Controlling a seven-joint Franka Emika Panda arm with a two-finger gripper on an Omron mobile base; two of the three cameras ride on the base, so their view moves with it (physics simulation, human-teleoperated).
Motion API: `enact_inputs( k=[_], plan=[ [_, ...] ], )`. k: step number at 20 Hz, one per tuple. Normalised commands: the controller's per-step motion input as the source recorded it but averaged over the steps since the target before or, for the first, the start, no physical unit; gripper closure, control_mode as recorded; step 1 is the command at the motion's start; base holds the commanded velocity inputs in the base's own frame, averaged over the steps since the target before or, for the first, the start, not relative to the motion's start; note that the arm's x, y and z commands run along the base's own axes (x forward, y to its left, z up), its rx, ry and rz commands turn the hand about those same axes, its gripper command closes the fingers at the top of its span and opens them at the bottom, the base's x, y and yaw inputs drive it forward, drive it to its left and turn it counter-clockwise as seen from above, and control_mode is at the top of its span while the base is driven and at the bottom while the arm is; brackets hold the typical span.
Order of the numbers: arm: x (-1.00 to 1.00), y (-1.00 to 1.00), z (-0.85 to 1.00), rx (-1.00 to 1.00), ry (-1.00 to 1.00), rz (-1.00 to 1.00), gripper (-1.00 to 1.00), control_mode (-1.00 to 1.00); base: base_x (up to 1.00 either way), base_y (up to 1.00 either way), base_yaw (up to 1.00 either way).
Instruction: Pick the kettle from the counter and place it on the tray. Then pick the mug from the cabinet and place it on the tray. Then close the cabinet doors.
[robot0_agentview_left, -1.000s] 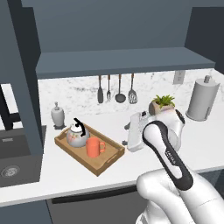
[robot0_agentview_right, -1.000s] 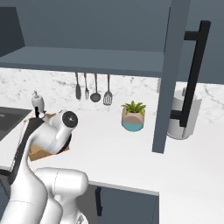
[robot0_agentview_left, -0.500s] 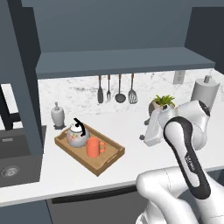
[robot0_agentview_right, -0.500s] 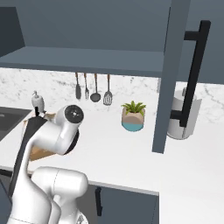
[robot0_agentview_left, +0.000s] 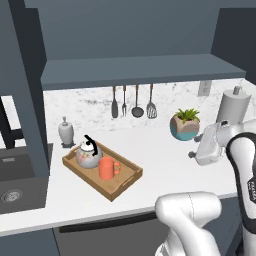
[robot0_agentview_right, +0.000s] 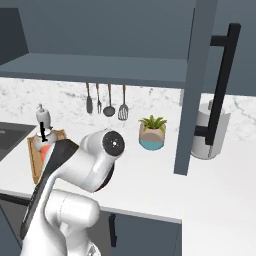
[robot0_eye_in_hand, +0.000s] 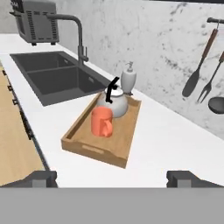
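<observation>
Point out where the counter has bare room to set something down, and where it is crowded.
Bare counter lies between the tray and the potted plant, and along the front edge. Crowded: the tray holds the kettle and mug, with the dispenser just behind.

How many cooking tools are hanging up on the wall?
4, in a row on the marble wall under the cabinet shelf: a solid spatula on the left, then a fork and a ladle, a slotted spatula on the right. None looks hidden.

orange mug (robot0_agentview_left: 106, 168), light-brown wooden tray (robot0_agentview_left: 123, 184), grey-speckled white counter (robot0_agentview_left: 155, 150)
</observation>
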Motion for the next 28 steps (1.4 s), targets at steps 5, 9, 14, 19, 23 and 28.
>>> enact_inputs(
  k=[5, 9, 14, 19, 23, 28],
  plan=[
    [-0.66, -0.23, -0.1, 0.32, -0.27, -0.07, -1.0, -1.0, 0.0, 0.0, 0.0],
    [-0.3, -0.09, 0.03, 0.29, -0.12, -0.01, -1.0, -1.0, 0.0, 0.0, 0.0],
    [-0.2, -0.01, -0.02, 0.16, -0.03, 0.0, -1.0, -1.0, 0.0, 0.0, 0.0],
    [-0.08, -0.24, 0.03, 0.25, -0.17, 0.0, -1.0, -1.0, 0.0, 0.0, 0.0],
    [0.0, -0.3, 0.09, 0.19, -0.25, 0.0, -1.0, -1.0, 0.0, 0.0, 0.0],
    [0.04, -0.13, 0.24, 0.16, -0.25, 0.0, -1.0, -1.0, 0.0, 0.0, 0.0]
  ],
)
